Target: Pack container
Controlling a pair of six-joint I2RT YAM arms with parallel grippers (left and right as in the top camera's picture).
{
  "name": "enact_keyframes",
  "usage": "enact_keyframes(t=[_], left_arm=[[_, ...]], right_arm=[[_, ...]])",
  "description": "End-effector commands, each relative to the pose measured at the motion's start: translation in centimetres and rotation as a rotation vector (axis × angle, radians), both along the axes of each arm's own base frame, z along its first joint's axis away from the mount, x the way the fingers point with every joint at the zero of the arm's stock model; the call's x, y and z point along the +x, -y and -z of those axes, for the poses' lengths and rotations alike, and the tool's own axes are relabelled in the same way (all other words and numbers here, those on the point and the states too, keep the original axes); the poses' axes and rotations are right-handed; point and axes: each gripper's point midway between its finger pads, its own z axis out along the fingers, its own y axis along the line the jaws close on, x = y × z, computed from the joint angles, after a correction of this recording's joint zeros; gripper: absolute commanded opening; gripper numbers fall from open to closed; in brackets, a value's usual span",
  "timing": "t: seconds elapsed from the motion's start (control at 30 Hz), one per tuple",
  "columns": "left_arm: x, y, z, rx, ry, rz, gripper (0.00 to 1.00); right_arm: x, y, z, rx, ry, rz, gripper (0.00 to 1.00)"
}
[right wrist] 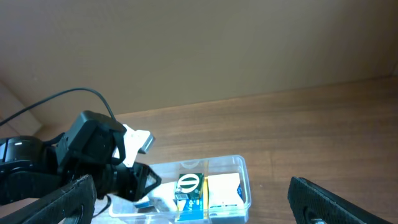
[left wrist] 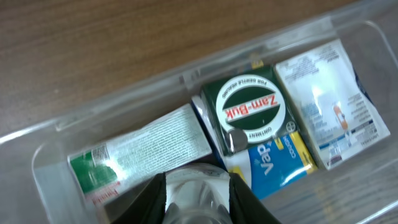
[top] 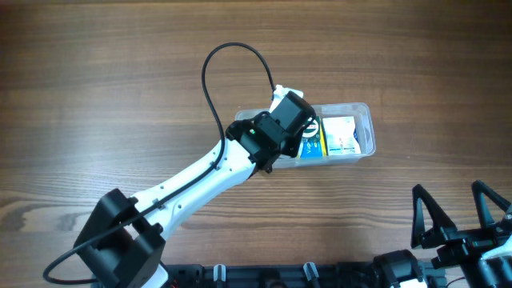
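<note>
Four packed items: green-and-white flat box at left, square green box (left wrist: 249, 112) overlapping a blue-and-yellow box (left wrist: 280, 158), white packet (left wrist: 329, 102) at right.
Container (top: 366, 120): clear tub on the wooden table (top: 96, 96), right of centre, floor mostly covered.
Left claw (left wrist: 196, 182): low over the tub's left half, closed on a pale rounded bottle (left wrist: 196, 205).
Right claw (top: 448, 200): spread wide, empty, near right, well apart from the tub.
Free space: apparently only a small gap near left, beside the flat box.
Risk one: bottle landing on flat or square box, caused by crowding; then likely rolling or sitting above the rim.
Risk two: fingers pushing the wall and sliding the light tub, caused by tight clearance.
</note>
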Motion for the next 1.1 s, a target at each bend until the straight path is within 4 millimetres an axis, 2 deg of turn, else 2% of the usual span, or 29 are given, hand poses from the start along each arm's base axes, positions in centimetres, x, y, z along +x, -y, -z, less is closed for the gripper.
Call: enact_keyframes(t=[0.0, 0.07, 0.13, 0.2, 0.23, 0.33, 0.43, 0.47, 0.5, 0.57, 0.6, 0.63, 0.67, 0.77, 0.8, 0.83, 0.93, 1.0, 1.07], left_arm=[[1.0, 0.1, -0.7, 0.021, 0.063, 0.004, 0.23], [0.9, 0.1, -0.7, 0.024, 0.059, 0.004, 0.28], [0.7, 0.0, -0.5, 0.027, 0.046, 0.009, 0.45], [0.2, 0.1, -0.2, 0.024, 0.019, 0.021, 0.72], [-0.3, 0.3, 0.0, 0.013, -0.006, 0.038, 0.8], [-1.4, 0.4, -0.3, -0.007, -0.048, 0.066, 0.84], [-2.2, -0.5, -4.3, -0.047, -0.005, 0.065, 0.84], [-2.3, -0.8, -5.9, -0.065, 0.027, 0.064, 0.85], [-2.3, -1.6, -8.5, -0.076, 0.094, 0.069, 0.87], [-2.1, -3.6, -12.5, -0.078, 0.213, 0.026, 0.91], [-2.1, -5.5, -14.9, -0.077, 0.288, -0.028, 0.92], [-2.3, -7.7, -17.1, -0.068, 0.356, -0.087, 0.93], [-2.8, -10.1, -19.0, -0.056, 0.413, -0.147, 1.0], [-5.4, -16.8, -22.8, -0.045, 0.506, -0.277, 1.0], [-6.9, -19.2, -23.2, -0.055, 0.503, -0.319, 1.0], [-8.0, -20.8, -23.1, -0.071, 0.488, -0.363, 1.0], [-10.1, -24.2, -22.3, -0.096, 0.451, -0.479, 1.0], [-10.8, -25.0, -21.9, -0.14, 0.431, -0.529, 1.0], [-11.0, -23.8, -21.6, -0.203, 0.388, -0.493, 1.0]], right_arm=[[0.2, 0.3, 0.0, -0.022, 0.001, 0.016, 1.0], [0.2, 0.3, 0.0, -0.022, 0.001, 0.016, 1.0], [0.2, 0.3, 0.0, -0.022, 0.001, 0.016, 1.0], [0.2, 0.3, 0.0, -0.022, 0.001, 0.016, 1.0], [0.2, 0.3, 0.0, -0.022, 0.001, 0.016, 1.0], [0.2, 0.3, 0.0, -0.022, 0.001, 0.016, 1.0], [0.2, 0.3, 0.0, -0.022, 0.001, 0.016, 1.0], [0.2, 0.3, 0.0, -0.022, 0.001, 0.016, 1.0], [0.2, 0.3, 0.0, -0.022, 0.001, 0.016, 1.0], [0.2, 0.3, 0.0, -0.022, 0.001, 0.016, 1.0], [0.2, 0.3, 0.0, -0.022, 0.001, 0.016, 1.0], [0.2, 0.3, 0.0, -0.022, 0.001, 0.016, 1.0], [0.2, 0.3, 0.0, -0.022, 0.001, 0.016, 1.0], [0.2, 0.3, 0.0, -0.022, 0.001, 0.016, 1.0], [0.2, 0.3, 0.0, -0.022, 0.001, 0.016, 1.0], [0.2, 0.3, 0.0, -0.022, 0.001, 0.016, 1.0], [0.2, 0.3, 0.0, -0.022, 0.001, 0.016, 1.0], [0.2, 0.3, 0.0, -0.022, 0.001, 0.016, 1.0], [0.2, 0.3, 0.0, -0.022, 0.001, 0.016, 1.0]])
